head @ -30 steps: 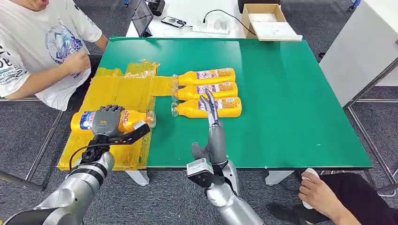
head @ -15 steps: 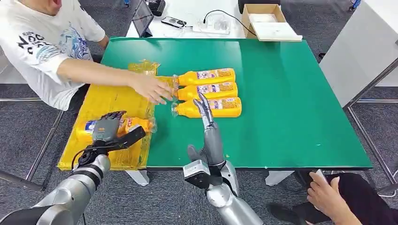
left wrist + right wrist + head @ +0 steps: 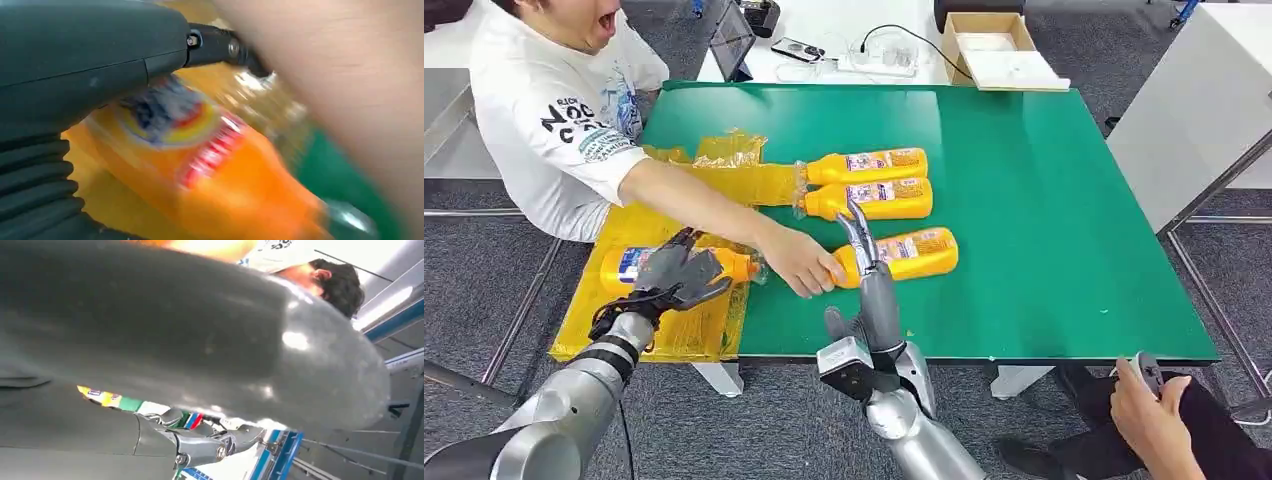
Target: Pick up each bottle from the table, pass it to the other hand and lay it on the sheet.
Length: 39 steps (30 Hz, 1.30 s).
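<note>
Item: nearest bottle (image 3: 902, 255), lying on the green desk (image 3: 1044, 230), long axis running left-right, cap end toward the person's hand (image 3: 801, 262) that is gripping its neck. I am holding my right hand (image 3: 864, 248) high above the table, fingers spread and holding nothing; it is the nearer hand. My left hand (image 3: 676, 275) is hovering, fingers apart, over the bottle on the sheet (image 3: 629, 266), lying on the yellow sheet (image 3: 664, 215).

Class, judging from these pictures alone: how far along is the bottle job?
Done: one bottle lies on the yellow sheet, the left hand over it. In hand: a person's hand grips the nearest table bottle. Left: three bottles on the table.
</note>
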Motion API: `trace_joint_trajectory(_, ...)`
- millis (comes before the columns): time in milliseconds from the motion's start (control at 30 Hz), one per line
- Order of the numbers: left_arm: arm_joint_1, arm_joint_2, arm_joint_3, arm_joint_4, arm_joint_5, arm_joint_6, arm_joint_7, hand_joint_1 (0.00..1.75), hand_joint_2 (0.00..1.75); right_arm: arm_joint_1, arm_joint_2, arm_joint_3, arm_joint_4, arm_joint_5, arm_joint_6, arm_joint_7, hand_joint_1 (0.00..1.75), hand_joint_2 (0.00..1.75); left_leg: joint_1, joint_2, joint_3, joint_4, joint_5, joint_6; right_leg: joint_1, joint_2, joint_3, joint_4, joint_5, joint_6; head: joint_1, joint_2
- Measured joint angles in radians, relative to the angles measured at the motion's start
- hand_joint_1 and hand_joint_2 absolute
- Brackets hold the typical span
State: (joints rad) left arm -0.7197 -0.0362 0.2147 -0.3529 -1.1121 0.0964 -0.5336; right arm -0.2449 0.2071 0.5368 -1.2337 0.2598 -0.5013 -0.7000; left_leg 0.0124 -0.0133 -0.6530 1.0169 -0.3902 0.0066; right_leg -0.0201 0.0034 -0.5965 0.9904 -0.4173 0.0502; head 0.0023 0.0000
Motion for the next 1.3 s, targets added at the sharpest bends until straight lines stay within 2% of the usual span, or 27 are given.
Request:
trace_joint_trajectory(133, -0.014, -0.005, 0.013, 0.000, 0.044, -0.102, -0.034, 0.00, 0.00, 0.000, 0.001, -0.013, 0.001, -0.008, 0.002, 0.000, 0.00, 0.00, 0.000, 0.000, 0.001, 0.000, 0.000, 0.000, 0.000, 0.000, 0.001, 0.000, 0.001, 0.000, 0.000, 0.000)
trace_joint_trajectory(333, -0.015, -0.012, 0.032, -0.002, 0.120, -0.147, -0.071, 0.00, 0.00, 0.000, 0.001, -0.019, 0.004, -0.008, 0.002, 0.000, 0.00, 0.00, 0.000, 0.001, 0.002, 0.000, 0.001, 0.001, 0.000, 0.000, 0.001, 0.000, 0.001, 0.000, 0.000, 0.000)
trace_joint_trajectory(400, -0.013, -0.021, 0.053, -0.013, 0.198, -0.105, -0.095, 0.00, 0.00, 0.000, 0.001, -0.023, 0.006, -0.002, 0.002, 0.000, 0.00, 0.00, 0.000, 0.001, 0.001, 0.000, 0.001, 0.001, 0.000, 0.000, 0.000, 0.000, 0.001, 0.000, 0.000, 0.000)
trace_joint_trajectory(433, -0.009, -0.035, 0.068, -0.021, 0.259, -0.049, -0.108, 0.00, 1.75, 0.000, 0.001, -0.026, 0.008, 0.010, 0.003, 0.000, 0.00, 0.00, 0.000, 0.002, 0.000, 0.000, 0.001, 0.001, 0.000, 0.000, 0.000, 0.000, 0.001, 0.001, 0.000, 0.000)
trace_joint_trajectory(467, -0.004, -0.049, 0.086, -0.035, 0.334, 0.008, -0.129, 0.00, 1.75, 0.002, 0.003, -0.032, 0.010, 0.026, 0.006, 0.000, 0.00, 0.00, 0.000, 0.002, -0.001, 0.000, 0.001, 0.001, 0.000, 0.000, -0.001, 0.000, 0.001, 0.001, 0.000, 0.000)
trace_joint_trajectory(500, 0.002, -0.064, 0.106, -0.056, 0.412, 0.054, -0.147, 0.00, 1.75, 0.003, 0.005, -0.039, 0.013, 0.043, 0.014, 0.004, 0.00, 1.75, 0.000, 0.002, -0.001, 0.000, 0.001, 0.001, 0.000, 0.000, -0.002, 0.000, 0.001, 0.001, 0.000, 0.000)
trace_joint_trajectory(567, 0.025, -0.093, 0.118, -0.133, 0.568, 0.163, -0.162, 0.00, 1.75, 0.001, 0.006, -0.046, 0.027, 0.110, 0.040, 0.056, 0.00, 1.75, 0.000, 0.002, -0.001, 0.000, 0.001, 0.001, 0.000, 0.001, -0.002, 0.000, 0.001, 0.001, 0.000, 0.000)
trace_joint_trajectory(600, 0.042, -0.101, 0.109, -0.182, 0.620, 0.267, -0.165, 0.00, 1.75, -0.006, 0.003, -0.048, 0.043, 0.148, 0.062, 0.096, 0.00, 1.75, 0.000, 0.003, -0.001, 0.000, 0.001, 0.001, 0.000, 0.001, -0.002, 0.000, 0.001, 0.001, 0.000, 0.000)
trace_joint_trajectory(667, 0.084, -0.114, 0.061, -0.265, 0.597, 0.494, -0.168, 0.00, 1.75, -0.023, -0.004, -0.054, 0.079, 0.174, 0.124, 0.157, 0.00, 1.75, 0.000, 0.004, -0.002, 0.000, 0.001, 0.001, 0.000, 0.002, -0.003, 0.000, 0.001, 0.001, 0.000, 0.000)
trace_joint_trajectory(733, 0.149, -0.126, 0.013, -0.375, 0.517, 0.584, -0.169, 0.00, 1.75, -0.051, -0.022, -0.073, 0.120, 0.178, 0.192, 0.208, 0.00, 1.75, -0.001, 0.002, -0.002, 0.000, 0.001, 0.001, 0.000, 0.001, -0.003, 0.000, 0.001, 0.001, -0.001, 0.000)
trace_joint_trajectory(833, 0.254, -0.161, -0.054, -0.511, 0.526, 0.599, -0.170, 0.00, 1.75, -0.094, -0.069, -0.103, 0.159, 0.205, 0.244, 0.280, 0.00, 1.75, -0.001, 0.000, -0.004, 0.000, 0.001, 0.001, -0.001, 0.000, -0.003, 0.000, 0.001, 0.001, 0.000, 0.000)
trace_joint_trajectory(933, 0.324, -0.180, -0.104, -0.595, 0.527, 0.602, -0.170, 0.00, 1.75, -0.116, -0.106, -0.126, 0.178, 0.212, 0.259, 0.296, 0.00, 1.75, -0.001, 0.001, -0.005, 0.000, 0.001, 0.001, -0.001, 0.000, -0.004, -0.001, 0.001, 0.001, 0.000, 0.000)
trace_joint_trajectory(1100, 0.389, -0.186, -0.199, -0.675, 0.641, 0.603, -0.170, 0.00, 1.75, -0.140, -0.171, -0.133, 0.196, 0.299, 0.343, 0.414, 0.00, 1.75, -0.001, 0.000, -0.005, 0.001, 0.001, 0.001, -0.001, 0.000, -0.004, -0.001, 0.002, 0.002, 0.000, 0.000)
trace_joint_trajectory(1300, 0.439, -0.187, -0.287, -0.713, 0.613, 0.603, -0.170, 0.00, 1.75, -0.145, -0.250, -0.143, 0.217, 0.323, 0.441, 0.463, 0.00, 1.75, -0.001, 0.000, -0.005, 0.001, 0.001, 0.002, -0.001, 0.000, -0.005, -0.001, 0.002, 0.002, 0.000, 0.000)
